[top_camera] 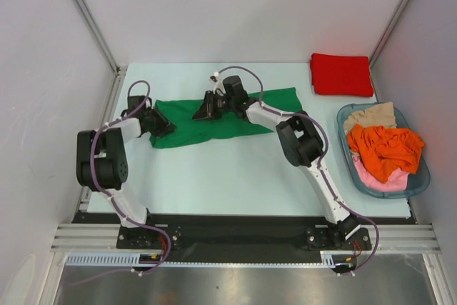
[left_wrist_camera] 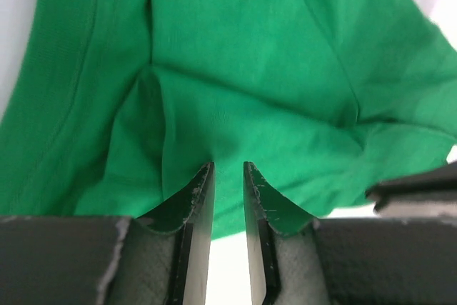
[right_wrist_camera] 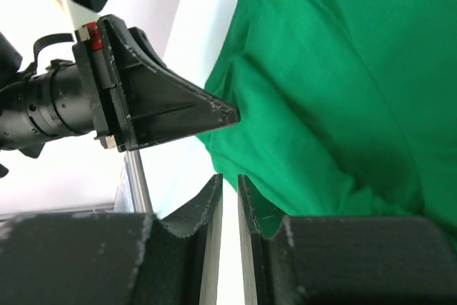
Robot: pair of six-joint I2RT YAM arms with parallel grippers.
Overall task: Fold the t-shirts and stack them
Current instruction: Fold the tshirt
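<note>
green t-shirt (top_camera: pixel 187 131) lies folded in a long band across the pale table (top_camera: pixel 235 176), both arms down on its left half. left gripper (left_wrist_camera: pixel 228 166) sits at the cloth's edge, jaws a narrow slit apart with nothing between them, and right gripper (right_wrist_camera: pixel 230 177) matches it, tips over the cloth, no cloth pinched. red t-shirt (top_camera: pixel 341 74) rests folded at the far right corner, with orange (top_camera: pixel 385 149), pink (top_camera: pixel 385 182) and beige (top_camera: pixel 371 114) garments heaped in the blue basket (top_camera: pixel 424 180) nearby.

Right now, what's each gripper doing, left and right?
Left gripper: fingers slightly apart, holding nothing, at the green t-shirt edge.
Right gripper: fingers slightly apart, holding nothing, over the green t-shirt.
</note>
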